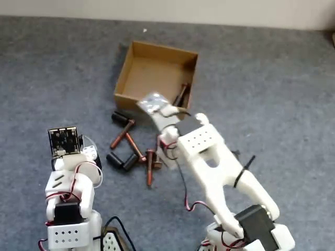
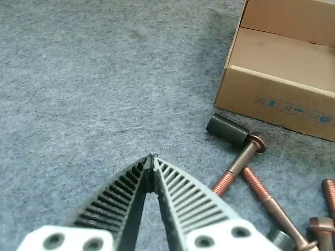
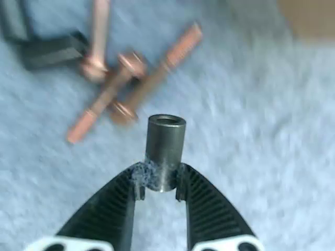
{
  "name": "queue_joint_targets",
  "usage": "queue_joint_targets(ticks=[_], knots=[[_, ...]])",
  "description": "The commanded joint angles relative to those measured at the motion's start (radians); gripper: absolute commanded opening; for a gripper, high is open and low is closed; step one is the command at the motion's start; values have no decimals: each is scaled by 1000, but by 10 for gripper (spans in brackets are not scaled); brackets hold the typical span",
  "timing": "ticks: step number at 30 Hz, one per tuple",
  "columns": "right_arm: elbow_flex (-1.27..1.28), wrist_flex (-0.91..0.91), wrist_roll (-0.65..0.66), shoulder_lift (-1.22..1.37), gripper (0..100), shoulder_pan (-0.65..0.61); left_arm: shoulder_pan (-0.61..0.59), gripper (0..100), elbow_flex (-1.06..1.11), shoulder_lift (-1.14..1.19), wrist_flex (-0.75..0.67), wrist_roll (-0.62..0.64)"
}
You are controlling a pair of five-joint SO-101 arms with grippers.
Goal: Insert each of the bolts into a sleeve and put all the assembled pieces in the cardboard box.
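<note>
Right gripper (image 3: 158, 180), narrowly parted, clamps the lower end of a dark sleeve (image 3: 165, 141). The open bore points away from the fingers, with grey carpet (image 3: 272, 157) behind it. Beyond the sleeve, copper bolts (image 3: 131, 86) lie crossed and touching. Left gripper (image 2: 152, 163) has its ribbed fingers (image 2: 183, 201) pressed together on nothing, and carpet runs ahead of the tips. Off to one side of it, a loose sleeve (image 2: 227, 129) touches a bolt head (image 2: 256, 140), just beside the near wall of the cardboard box (image 2: 282, 99). In the high view, the right arm (image 1: 201, 144) extends across part of that wall. A dark-and-copper piece (image 1: 182, 94) leans in the box's near right corner.
</note>
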Motion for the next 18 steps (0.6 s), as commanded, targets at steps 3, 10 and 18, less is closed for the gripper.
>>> queue_joint_targets(ticks=[3, 10, 18], knots=[[62, 10, 6, -48, 5, 85, -10, 11, -2, -7, -21, -15], [199, -113, 3, -48, 11, 91, -10, 11, -2, -7, -21, -15], [216, -116, -2, -50, 127, 88, -10, 11, -2, -7, -21, -15]])
